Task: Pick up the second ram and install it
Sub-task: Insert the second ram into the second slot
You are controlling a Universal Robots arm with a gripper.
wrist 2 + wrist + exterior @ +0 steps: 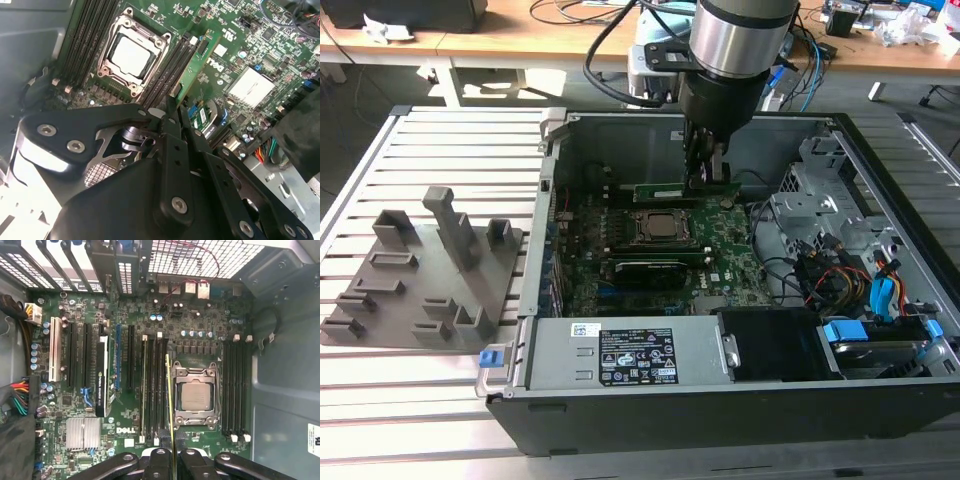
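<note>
The gripper [172,460] has its jaws clamped on the second ram [170,400], held edge-on over the slots just at the CPU socket's [195,395] 9 o'clock in the first wrist view. Insertion is in hand; judging by this, it needs exact alignment and a straight press. A graphics card [101,375] stands well apart; the grey holder tray [420,280] lies outside the case.

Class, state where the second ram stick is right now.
In the exterior view the second ram is inside the open computer case, gripped edge-on by the hand, just behind the processor socket. In the first wrist view it stands over the memory slots beside that socket.
</note>
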